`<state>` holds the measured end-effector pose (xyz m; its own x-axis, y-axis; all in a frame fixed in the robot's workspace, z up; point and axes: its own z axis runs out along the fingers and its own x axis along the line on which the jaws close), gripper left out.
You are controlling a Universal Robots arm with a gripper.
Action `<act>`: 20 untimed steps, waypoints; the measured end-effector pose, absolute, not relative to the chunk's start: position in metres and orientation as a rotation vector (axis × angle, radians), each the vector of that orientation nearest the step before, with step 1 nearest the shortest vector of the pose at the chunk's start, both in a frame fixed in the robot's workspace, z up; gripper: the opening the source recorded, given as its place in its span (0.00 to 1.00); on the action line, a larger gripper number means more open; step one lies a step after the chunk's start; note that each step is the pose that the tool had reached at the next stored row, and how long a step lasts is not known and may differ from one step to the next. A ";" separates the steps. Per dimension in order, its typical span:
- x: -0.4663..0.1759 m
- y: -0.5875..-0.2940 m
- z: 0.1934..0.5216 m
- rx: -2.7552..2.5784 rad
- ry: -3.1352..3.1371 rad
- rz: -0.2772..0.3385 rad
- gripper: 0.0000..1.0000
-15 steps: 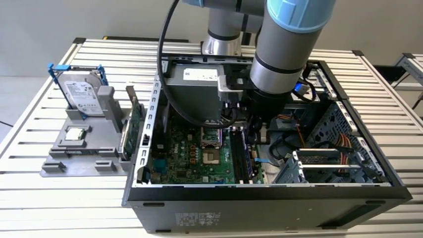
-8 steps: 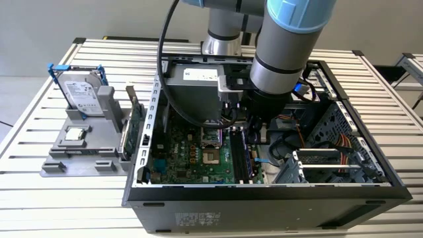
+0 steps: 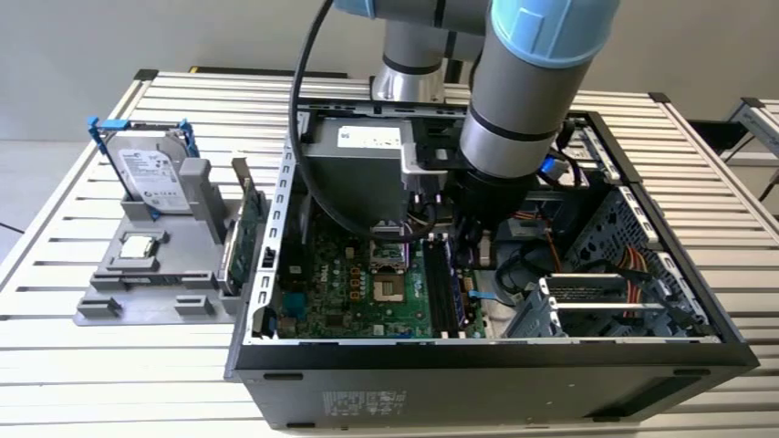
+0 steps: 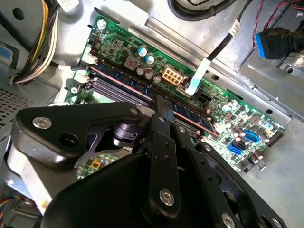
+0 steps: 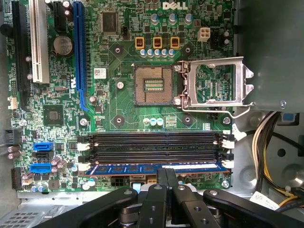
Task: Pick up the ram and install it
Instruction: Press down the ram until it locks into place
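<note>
Where tool (image 5: 165,176) meets slot, ram (image 5: 142,168) stands on edge, blue-faced.

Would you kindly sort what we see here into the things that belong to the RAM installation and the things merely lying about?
Belonging to the job:
- the ram, standing in the motherboard's end memory slot
- the gripper, right at the ram
- the memory slots

Lying about:
- the hard drive in its blue frame
- the green card, upright beside the case
- the grey holder tray
- the processor socket

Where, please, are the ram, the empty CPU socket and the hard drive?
ram (image 5: 156,167): first wrist view, middle of its blue board.
CPU socket (image 5: 153,85): first wrist view, its centre.
hard drive (image 3: 156,180): exterior view, its label face.
</note>
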<state>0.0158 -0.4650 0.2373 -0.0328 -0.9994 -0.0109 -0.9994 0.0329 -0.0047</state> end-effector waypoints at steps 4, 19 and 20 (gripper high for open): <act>0.016 -0.468 0.236 -2.177 2.250 0.008 0.00; 0.016 -0.468 0.222 -2.177 2.251 0.007 0.00; 0.016 -0.468 0.221 -2.177 2.251 0.007 0.00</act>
